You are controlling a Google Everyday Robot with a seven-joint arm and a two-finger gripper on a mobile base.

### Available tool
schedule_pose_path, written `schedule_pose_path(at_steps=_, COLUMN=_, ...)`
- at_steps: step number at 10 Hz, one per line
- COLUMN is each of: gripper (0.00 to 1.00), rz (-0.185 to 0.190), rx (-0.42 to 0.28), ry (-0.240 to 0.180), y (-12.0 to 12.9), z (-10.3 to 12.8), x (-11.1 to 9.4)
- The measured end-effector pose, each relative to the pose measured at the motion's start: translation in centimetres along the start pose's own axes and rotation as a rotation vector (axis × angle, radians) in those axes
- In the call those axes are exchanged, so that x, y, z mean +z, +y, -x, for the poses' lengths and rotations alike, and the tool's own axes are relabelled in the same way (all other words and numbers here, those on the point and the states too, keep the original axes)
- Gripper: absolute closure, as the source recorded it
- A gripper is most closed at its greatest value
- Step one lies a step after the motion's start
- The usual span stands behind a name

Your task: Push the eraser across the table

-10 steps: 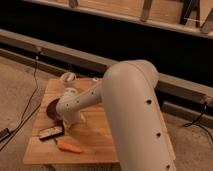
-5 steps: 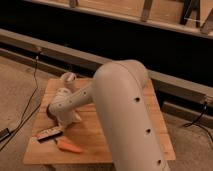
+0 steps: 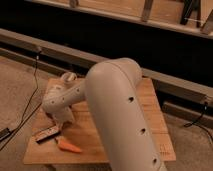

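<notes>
**My Gripper Was Down by the Eraser**

My big pale arm (image 3: 120, 115) filled the middle of the picture. It bent over the table (image 3: 150, 105) and reached to the left side. My gripper (image 3: 62, 119) was at the end of it, pointing down at the wood in the lower left part of the frame. It was part open, but I could not tell if it held anything (my own wrist hid most of it).

The eraser (image 3: 46, 133) lay flat on the table near the lower left corner. It was just below my gripper in the picture, and a bit to the left. It was a small dark block with a lighter top. I could not tell if my gripper touched it.

The orange carrot (image 3: 69, 146) lay just to the lower right of the eraser, near the front edge of the table.

A thin black cable (image 3: 31, 97) ran over the floor to the left of the table. A long grey rail (image 3: 175, 82) crossed the picture behind the table.
</notes>
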Motion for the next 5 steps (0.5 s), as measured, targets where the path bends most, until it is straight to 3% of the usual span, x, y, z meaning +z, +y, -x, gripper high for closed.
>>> schedule_pose_path(at_steps=5, gripper=0.35, rz=-0.005, rx=-0.018, ry=0.012, y=1.4, z=0.4, x=-0.5)
